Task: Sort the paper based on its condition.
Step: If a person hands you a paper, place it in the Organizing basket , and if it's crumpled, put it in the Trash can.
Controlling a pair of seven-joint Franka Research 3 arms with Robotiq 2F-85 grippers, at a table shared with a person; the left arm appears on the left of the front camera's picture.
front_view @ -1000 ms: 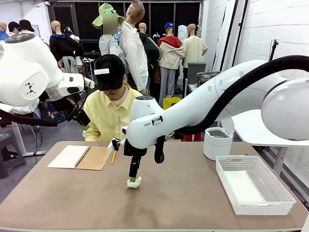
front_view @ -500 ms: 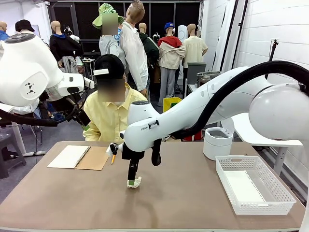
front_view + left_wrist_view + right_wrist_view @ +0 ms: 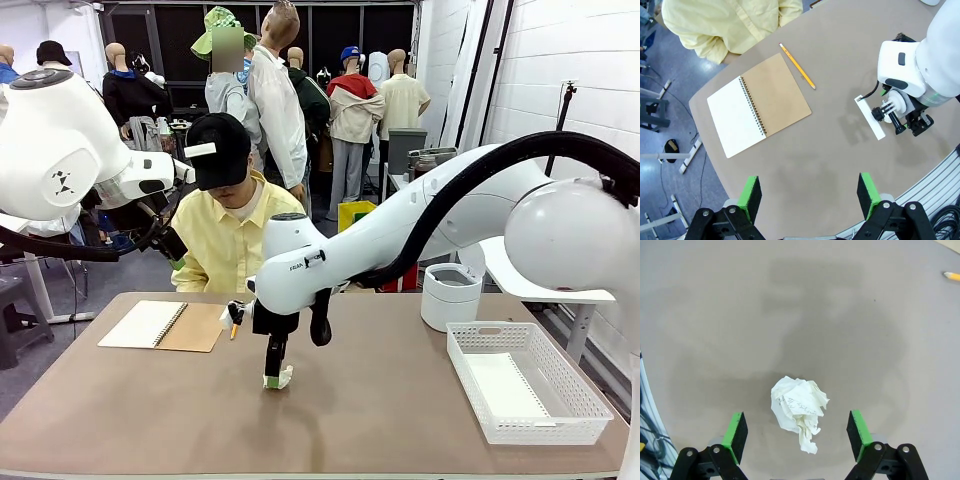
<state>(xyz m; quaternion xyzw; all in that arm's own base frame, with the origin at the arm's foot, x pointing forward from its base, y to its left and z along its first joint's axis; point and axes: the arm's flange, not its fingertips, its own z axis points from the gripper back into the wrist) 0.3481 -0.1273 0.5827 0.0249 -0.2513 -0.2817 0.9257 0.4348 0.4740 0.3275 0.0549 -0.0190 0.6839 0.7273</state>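
In the front view, the right gripper [image 3: 273,376] hangs fingers-down over the middle of the brown bench [image 3: 380,410], right at a small crumpled wad of white paper [image 3: 281,378] that lies on the surface. Off to the robot's right stands the white mesh plastic basket [image 3: 590,405] with a flat white sheet in it, and a white round bin [image 3: 451,297] sits behind it. This looks like the pick-up step for the wrinkled piece, not yet closed.

In the left wrist view, the left gripper [image 3: 809,195] has its green pads [image 3: 750,192] standing well apart, nothing between them, high above the bench. Below lie an open spiral-bound notebook with a brown cover [image 3: 760,104] and a yellow pencil [image 3: 797,73] just beside it.

In the right wrist view, the right gripper's pads stand wide apart on either side of the wad, which rests on the bench about midway between them, touching neither. Next, I judge, the fingers must close squarely on the wad, then lift it and carry it to wherever crumpled paper belongs.
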